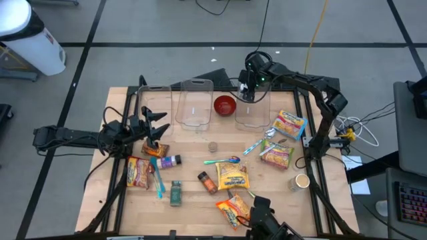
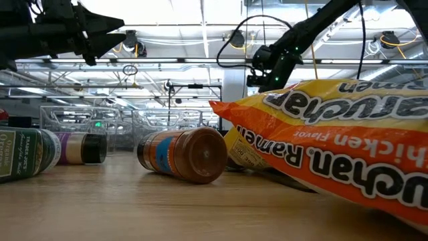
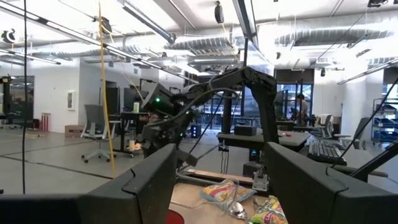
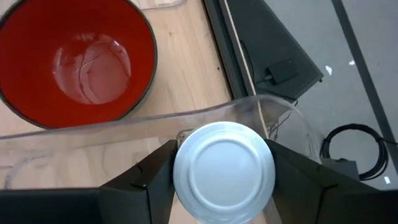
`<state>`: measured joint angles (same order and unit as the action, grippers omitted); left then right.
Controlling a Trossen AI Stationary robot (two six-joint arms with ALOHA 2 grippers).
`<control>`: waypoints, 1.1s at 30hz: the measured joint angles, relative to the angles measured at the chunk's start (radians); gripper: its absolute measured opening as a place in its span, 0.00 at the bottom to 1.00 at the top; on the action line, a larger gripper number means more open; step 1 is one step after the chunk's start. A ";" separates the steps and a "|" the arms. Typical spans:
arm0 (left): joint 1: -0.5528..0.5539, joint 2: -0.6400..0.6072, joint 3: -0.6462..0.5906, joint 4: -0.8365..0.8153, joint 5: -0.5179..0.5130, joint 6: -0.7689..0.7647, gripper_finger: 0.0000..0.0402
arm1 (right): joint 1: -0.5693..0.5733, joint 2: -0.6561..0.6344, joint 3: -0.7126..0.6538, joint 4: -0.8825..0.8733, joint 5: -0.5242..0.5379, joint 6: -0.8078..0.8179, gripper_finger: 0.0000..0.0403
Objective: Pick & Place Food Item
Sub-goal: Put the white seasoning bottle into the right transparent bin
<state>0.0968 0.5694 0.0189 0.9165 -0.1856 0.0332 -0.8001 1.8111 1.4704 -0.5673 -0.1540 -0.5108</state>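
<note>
Right gripper [image 4: 224, 171] poised above the far-right clear bin [image 1: 251, 113] at the worktop's [image 1: 193, 200] back edge. Jaws pinching a round can [image 4: 224, 172], silvery flat end facing the wrist camera, can sitting squarely between the two dark fingers. Bin's curved transparent rim directly beneath; red bowl [image 4: 78, 59] just beside the bin, outside it. Step in hand, by judgement: the drop into the bin. Best done by centring over the bin's open interior, clear of the rim and well off the bowl, lowering until the can is inside the walls, then releasing; a release from high up risks a bounce or a clip on the rim.

Left gripper [image 1: 152, 125] waiting over the worktop's left side, near the left clear bin [image 1: 155, 107]; jaws spread, nothing between them. Ramen packets [image 1: 232, 177], spice jars [image 1: 207, 181] and spoons [image 1: 223, 161] scattered across the worktop, untouched.
</note>
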 joint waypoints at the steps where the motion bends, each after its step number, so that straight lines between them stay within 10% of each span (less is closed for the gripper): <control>1: 0.000 0.000 0.000 0.000 0.000 0.000 0.63 | 0.000 0.004 0.000 0.004 0.001 -0.003 0.49; 33: 0.000 0.000 0.000 -0.008 0.000 0.015 0.63 | -0.012 0.020 -0.036 0.034 0.022 -0.025 0.49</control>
<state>0.0969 0.5694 0.0189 0.9085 -0.1853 0.0479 -0.8120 1.8315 1.4341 -0.5331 -0.1322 -0.5362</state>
